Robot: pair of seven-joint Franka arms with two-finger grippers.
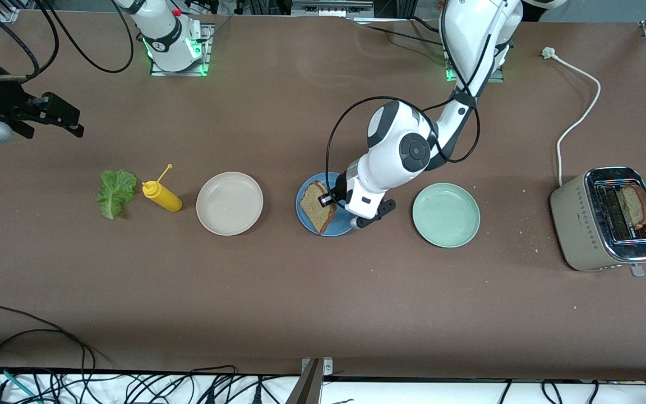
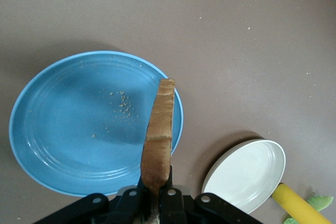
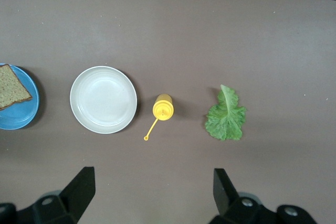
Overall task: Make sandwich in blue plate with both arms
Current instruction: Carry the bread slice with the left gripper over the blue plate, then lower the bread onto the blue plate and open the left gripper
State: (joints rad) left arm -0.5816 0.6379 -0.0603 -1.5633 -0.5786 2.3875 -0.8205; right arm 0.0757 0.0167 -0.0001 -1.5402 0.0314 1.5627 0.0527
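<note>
My right gripper [image 1: 54, 115] waits spread wide above the worktop [image 1: 300, 303] near the lettuce leaf [image 1: 115, 192], while my left gripper [image 1: 331, 197] pinches a bread slice [image 1: 318, 205] on edge directly over the blue plate [image 1: 307, 216].

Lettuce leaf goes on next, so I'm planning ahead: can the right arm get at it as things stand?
Probably yes. The right claw hangs open above the lettuce leaf, which lies flat on the table with nothing on it; only the yellow bottle stands beside it.
</note>
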